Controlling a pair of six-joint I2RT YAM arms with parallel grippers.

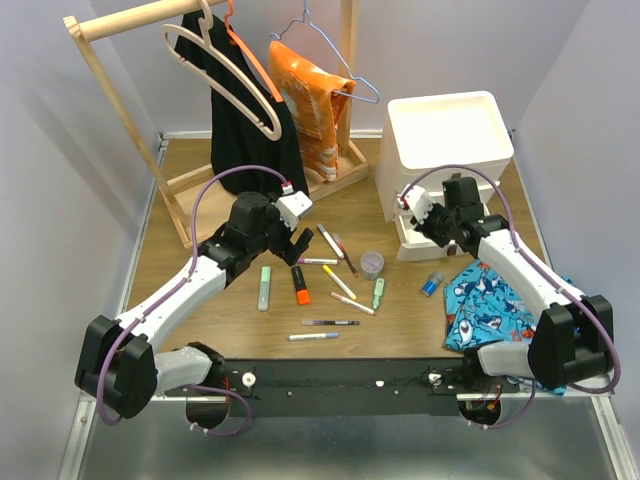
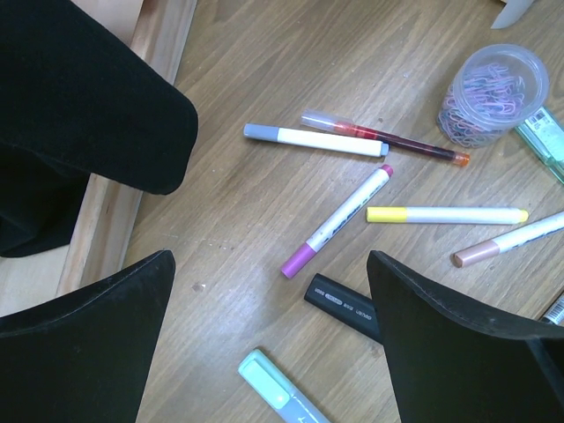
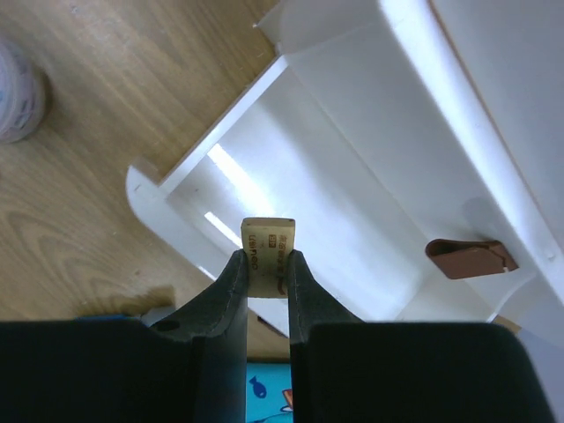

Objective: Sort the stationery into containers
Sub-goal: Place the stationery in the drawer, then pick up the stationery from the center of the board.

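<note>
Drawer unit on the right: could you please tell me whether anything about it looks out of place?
One drawer juts out, open, from the drawer unit; the right hand holds a small beige piece over it.

A wooden clothes rack (image 1: 130, 18) stands at the far left of the wooden table (image 1: 400, 340), hung with a black garment (image 1: 250, 140) and an orange printed item (image 1: 310, 100) (side by side, black on the left). A blue shark-print cloth (image 1: 490, 305) lies crumpled at the near right.
</note>
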